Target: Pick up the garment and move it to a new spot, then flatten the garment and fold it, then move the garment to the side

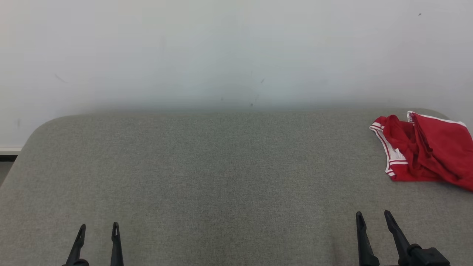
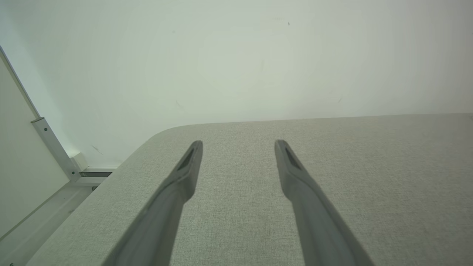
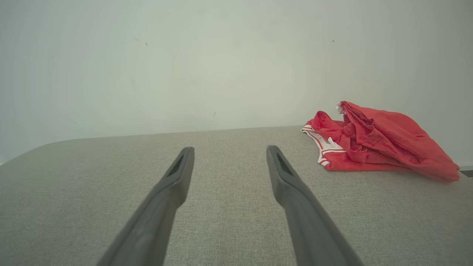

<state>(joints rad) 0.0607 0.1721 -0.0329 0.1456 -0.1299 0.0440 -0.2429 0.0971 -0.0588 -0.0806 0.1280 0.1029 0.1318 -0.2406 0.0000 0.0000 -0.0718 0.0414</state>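
I am holding both tools low over the near edge of the grey cloth-covered tabletop (image 1: 221,166), fingers pointing toward the far edge and the pale wall (image 1: 221,48) behind it. My left tool (image 1: 98,225) is hovering by the near left corner and my right tool (image 1: 373,213) by the near right corner. Both are standing spread wide, with bare cloth showing between the fingers in each wrist view. Neither is pinching or touching anything. I am judging that they are sitting back here to leave the middle of the tabletop free as working room.

The red garment (image 1: 425,151), with white striped edging, is lying at the far right corner, close to the far edge and reaching toward the right edge, well apart from both tools. It is sitting in a loose, doubled-over heap, one layer flopping over another, showing creases and a raised ridge rather than flat, squared folds.

That placing is fitting two readings. It could be a rumpled garment waiting at the corner to be carried to the open middle, or one roughly folded and set off to the side, out of the way. I am not able to settle which from how it is lying. My right tool is the nearer of the two, pointing past the garment's left side.
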